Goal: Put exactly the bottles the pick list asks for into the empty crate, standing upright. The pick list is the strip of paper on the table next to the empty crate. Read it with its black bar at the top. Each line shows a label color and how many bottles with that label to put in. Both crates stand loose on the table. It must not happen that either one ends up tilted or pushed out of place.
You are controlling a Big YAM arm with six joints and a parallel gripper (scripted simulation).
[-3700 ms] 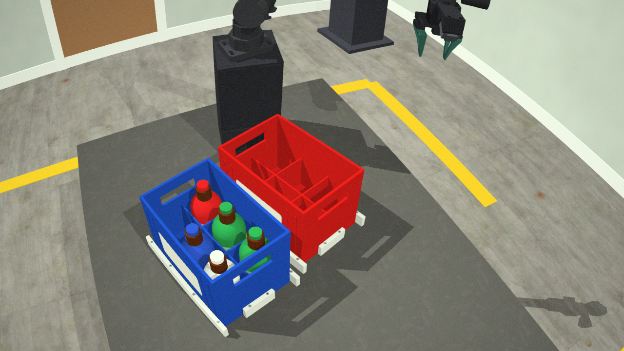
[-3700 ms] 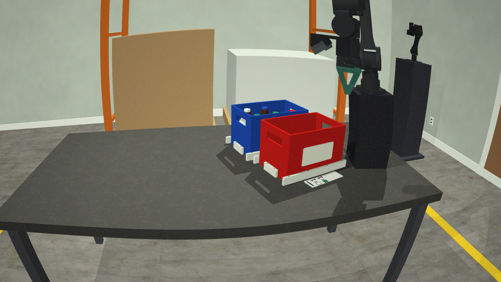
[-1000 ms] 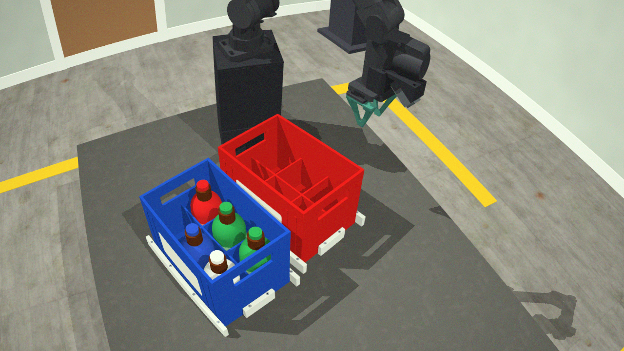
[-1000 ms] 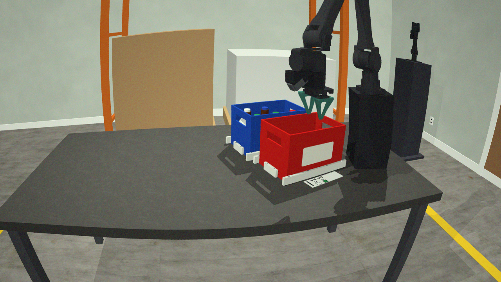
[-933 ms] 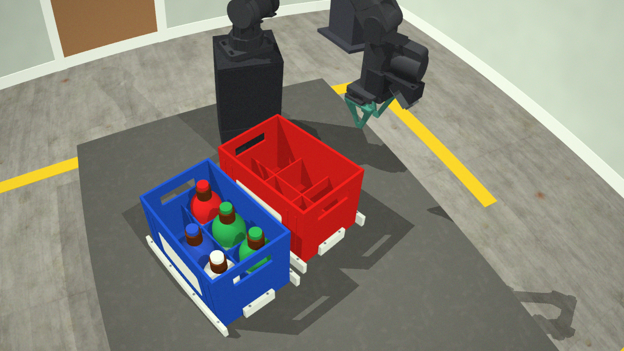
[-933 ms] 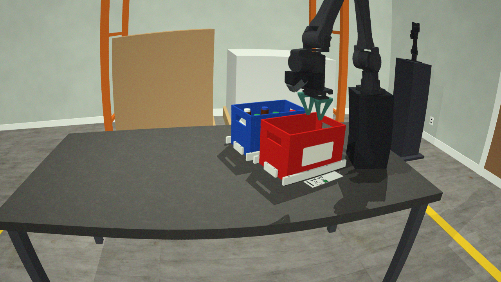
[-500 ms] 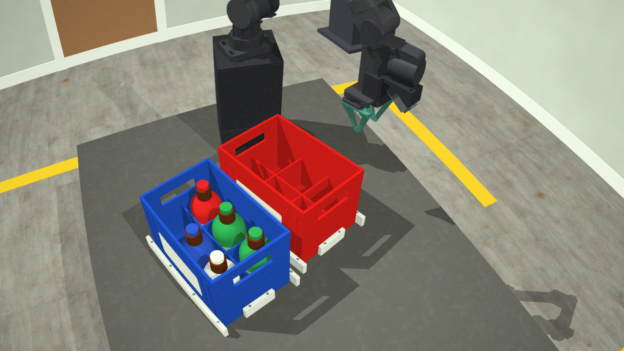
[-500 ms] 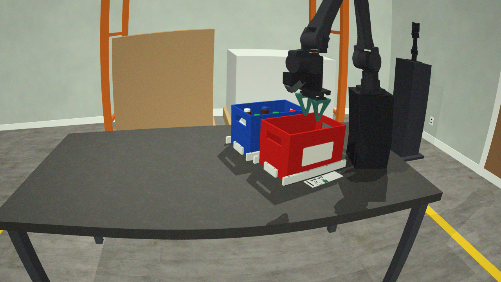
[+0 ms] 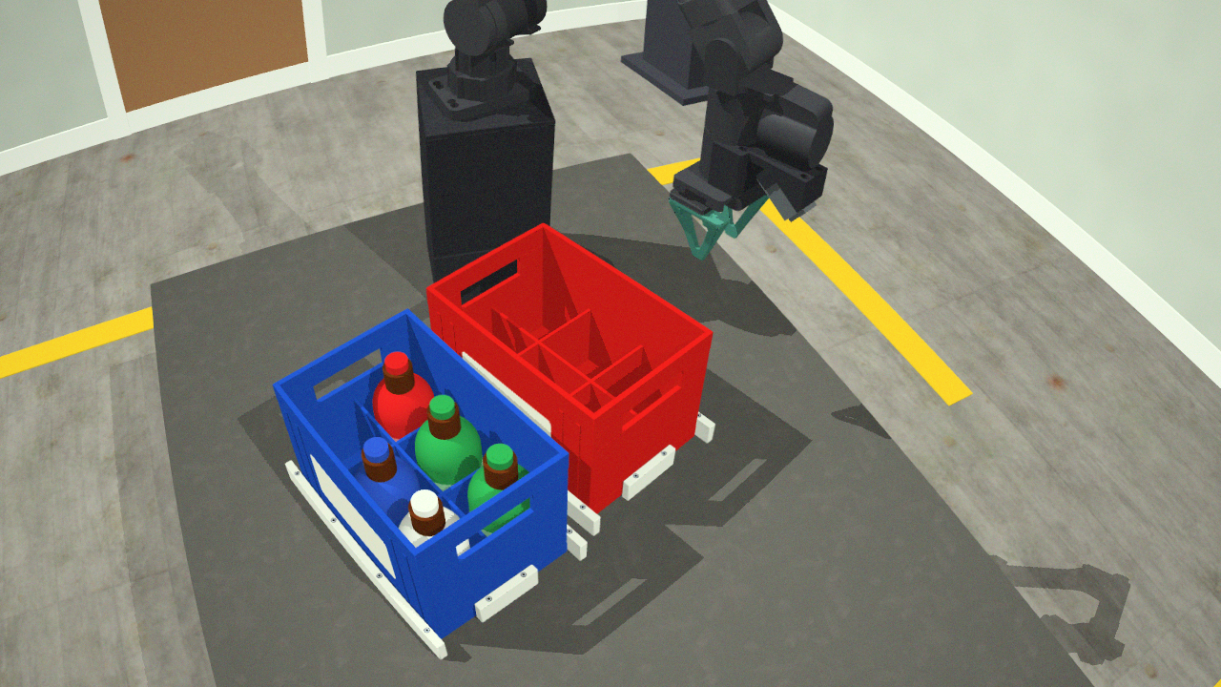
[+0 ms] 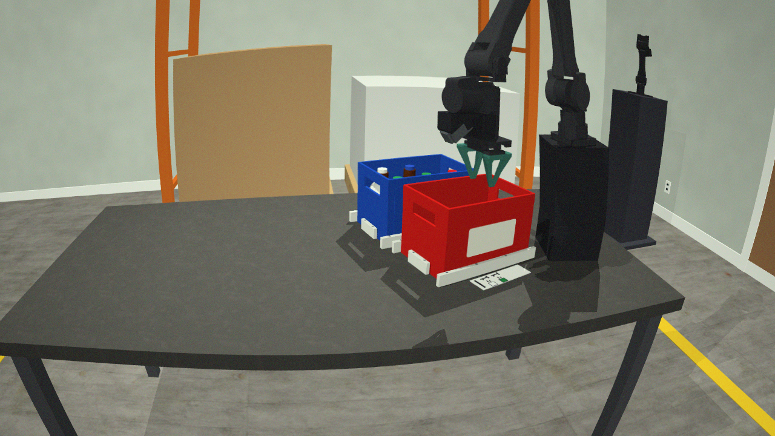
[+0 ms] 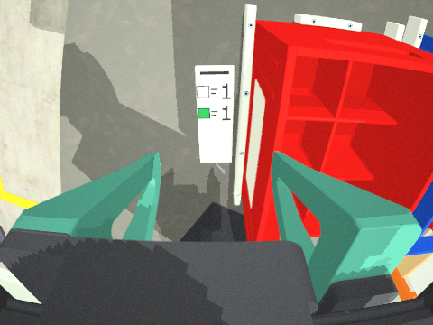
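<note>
Because the white paper pick list (image 10: 514, 275) (image 11: 216, 140) asks for one white and one green, the white-capped brown-necked bottle (image 9: 427, 515) (image 10: 382, 171) matters first, standing in the blue plastic crate (image 9: 482, 585) (image 10: 373, 200). It looks stiff and smooth, perhaps glass and slippery, though its weight is hard to judge; the narrow neck below the cap seems the best hold, squeezed gently and lifted straight. Two round green bottles (image 9: 447, 448) (image 9: 496, 499), a red one (image 9: 401, 405) and a blue one (image 9: 383, 490) share that crate. Nearer the desk's (image 10: 217, 281) right edge, in the exterior view, the divided red plastic crate (image 9: 640, 444) (image 10: 490, 217) (image 11: 266, 113) shows no bottles. The teal-fingered pincer (image 9: 725, 243) (image 10: 482, 181) (image 11: 216, 162) hangs with its fingers spread, nothing between them.

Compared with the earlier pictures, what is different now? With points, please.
The gripper (image 9: 718, 243) (image 10: 482, 181) (image 11: 216, 162) has come down and inward, toward the red crate (image 9: 651, 294) (image 10: 433, 246) (image 11: 311, 51) and the pick list (image 10: 490, 279) (image 11: 216, 140). It has taken hold of nothing. Both crates, the five bottles and the pick list stayed as they were.
</note>
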